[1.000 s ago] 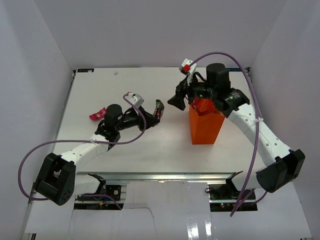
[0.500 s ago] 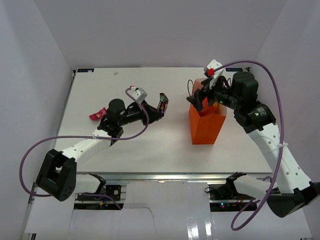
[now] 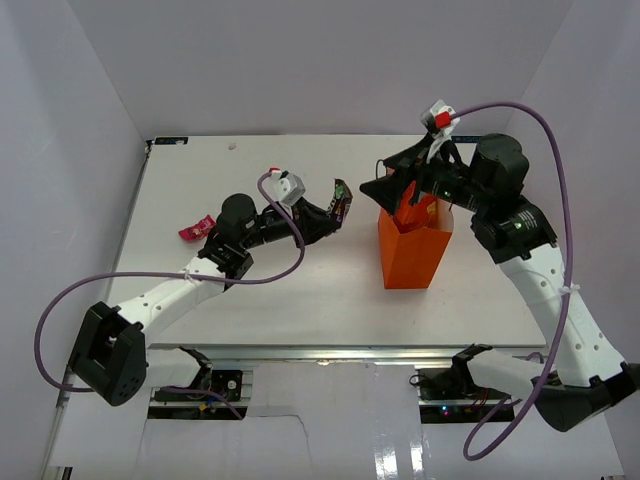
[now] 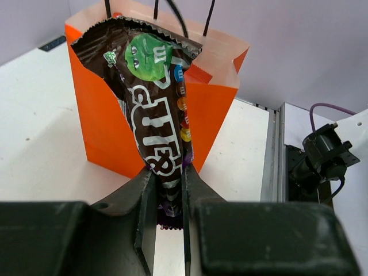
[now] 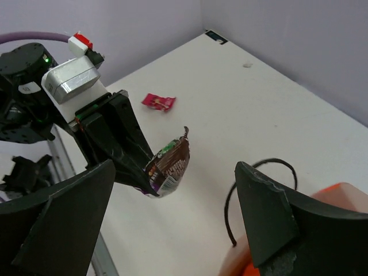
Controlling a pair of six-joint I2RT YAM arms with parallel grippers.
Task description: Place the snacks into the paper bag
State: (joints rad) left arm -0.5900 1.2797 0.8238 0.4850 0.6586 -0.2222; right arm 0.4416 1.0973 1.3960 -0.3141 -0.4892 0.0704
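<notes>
My left gripper (image 3: 335, 207) is shut on a brown-purple candy packet (image 3: 343, 198) and holds it in the air left of the upright orange paper bag (image 3: 412, 255). In the left wrist view the packet (image 4: 158, 109) stands up between the fingers (image 4: 144, 190), with the bag (image 4: 106, 135) just behind it. My right gripper (image 3: 393, 190) is open and empty above the bag's left rim. In its wrist view the packet (image 5: 169, 164) hangs below, and a black handle (image 5: 230, 213) and the bag's rim (image 5: 339, 192) show. Something red (image 3: 408, 213) shows inside the bag.
A magenta-pink packet (image 3: 194, 229) lies on the white table at the left, behind my left arm; it also shows in the right wrist view (image 5: 158, 102). Walls close the table on three sides. A metal rail (image 3: 330, 352) runs along the near edge.
My left gripper has carried the candy packet to the right, closer to the bag. My right arm has swung out to the right, and its open gripper now hovers over the bag's left rim.
</notes>
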